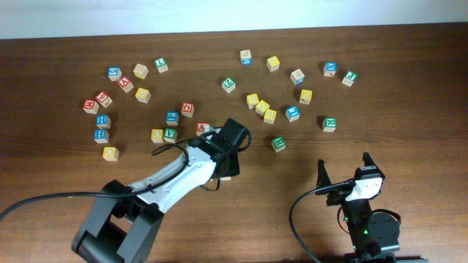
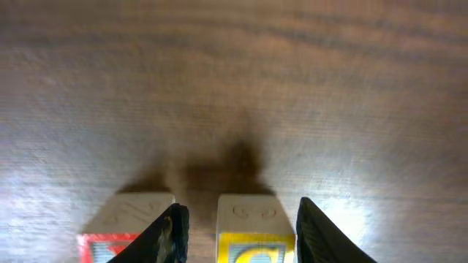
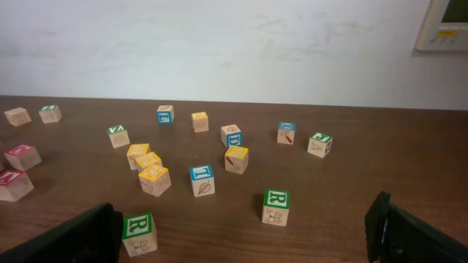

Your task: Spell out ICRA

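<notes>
Your overhead view is evenly lit and sharp; the cubes [image 1: 253,100] cast only short, soft shadows on the dark table [image 1: 409,124]. Your left wrist view is soft and blurred throughout, with pale glare on the wood at lower left and lower right and a dark shadow [image 2: 234,164] just beyond the yellow cube [image 2: 252,219]. Your right wrist view is bright, the wall [image 3: 219,44] washed pale. Its fingers [image 3: 73,237] sit dark and out of focus in the bottom corners.

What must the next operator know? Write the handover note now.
Left pincer: open, astride the yellow C cube on the table.
Right pincer: open, empty.
Done: C stands beside a red-faced cube, letter unreadable, likely I.
Left: add a green R cube, then what looks like the red A cube.
</notes>
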